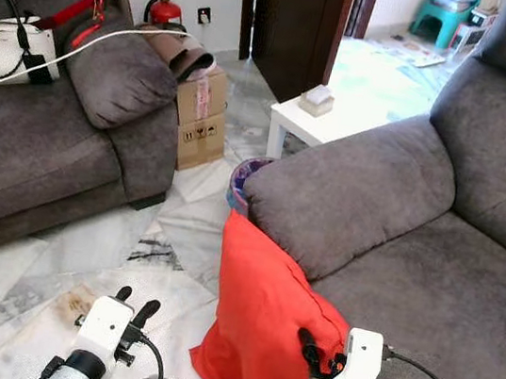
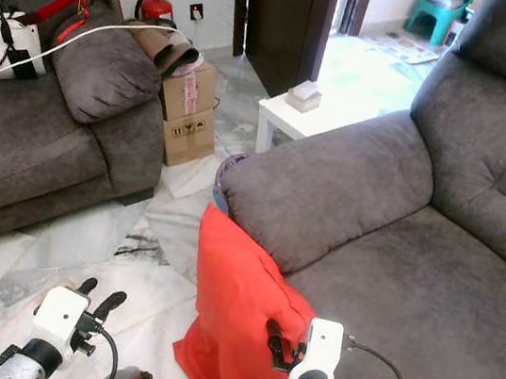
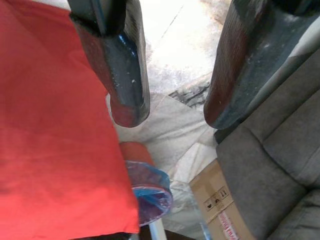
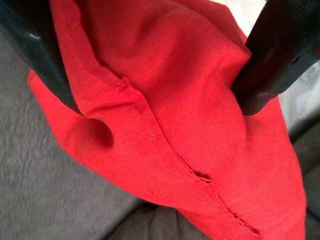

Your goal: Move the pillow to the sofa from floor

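The red pillow, soft cloth with a stitched seam, was seen standing on the marble floor, leaned against the front of the grey plush sofa below its rounded armrest. The right gripper was pressed against the pillow's sofa-side edge. In the right wrist view its fingers were spread wide to either side of the seam, dimpling the cloth but not clamping it. The left gripper was held over the floor, open and empty. The left wrist view revealed a round blue-rimmed object beside the pillow and a cardboard box.
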Robot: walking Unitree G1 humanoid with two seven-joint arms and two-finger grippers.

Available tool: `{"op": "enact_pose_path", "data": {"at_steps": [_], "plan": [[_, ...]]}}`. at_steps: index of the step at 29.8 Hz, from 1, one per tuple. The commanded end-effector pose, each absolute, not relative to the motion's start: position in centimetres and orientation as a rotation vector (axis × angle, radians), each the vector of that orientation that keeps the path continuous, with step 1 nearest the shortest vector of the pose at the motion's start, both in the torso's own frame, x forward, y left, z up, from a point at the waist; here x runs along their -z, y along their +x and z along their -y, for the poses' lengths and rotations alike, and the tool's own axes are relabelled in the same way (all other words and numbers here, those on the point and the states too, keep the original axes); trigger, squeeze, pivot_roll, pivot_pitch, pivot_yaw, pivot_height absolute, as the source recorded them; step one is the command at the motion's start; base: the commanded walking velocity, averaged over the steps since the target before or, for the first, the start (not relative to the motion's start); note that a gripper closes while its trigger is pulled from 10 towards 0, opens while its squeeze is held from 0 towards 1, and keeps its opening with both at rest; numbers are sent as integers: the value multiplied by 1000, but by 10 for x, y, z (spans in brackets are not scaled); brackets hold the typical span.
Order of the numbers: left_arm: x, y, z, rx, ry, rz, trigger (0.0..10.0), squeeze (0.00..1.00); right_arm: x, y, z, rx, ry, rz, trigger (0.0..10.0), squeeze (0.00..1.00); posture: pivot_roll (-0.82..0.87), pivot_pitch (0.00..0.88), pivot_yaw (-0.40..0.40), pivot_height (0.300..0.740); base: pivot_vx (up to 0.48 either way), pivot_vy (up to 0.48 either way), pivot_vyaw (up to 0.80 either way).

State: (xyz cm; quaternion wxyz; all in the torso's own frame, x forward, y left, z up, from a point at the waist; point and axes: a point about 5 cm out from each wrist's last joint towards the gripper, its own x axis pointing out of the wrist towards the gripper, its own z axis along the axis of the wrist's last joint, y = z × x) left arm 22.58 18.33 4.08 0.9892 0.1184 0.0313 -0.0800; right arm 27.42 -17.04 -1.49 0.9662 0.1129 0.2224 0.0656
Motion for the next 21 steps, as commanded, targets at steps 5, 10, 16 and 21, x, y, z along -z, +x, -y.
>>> {"op": "enact_pose_path", "data": {"at_steps": [5, 10, 16, 21], "plan": [[-38, 216, -188, 175, 276, -104, 10000, 0, 17, 273, 161, -135, 251, -455, 0, 0, 159, 204, 56, 620, 0, 0, 0], [-39, 213, -188, 171, 275, -109, 10000, 0, 14, 276, 161, -132, 285, -438, 0, 0, 162, 206, 54, 620, 0, 0, 170], [-39, 215, -187, 170, 269, -114, 10000, 0, 10, 280, 167, -116, 300, -402, 0, 0, 156, 201, 53, 620, 0, 0, 403], [-39, 218, -186, 165, 266, -114, 10000, 0, 12, 277, 172, -87, 286, -415, 0, 0, 152, 194, 50, 620, 0, 0, 0]]}}
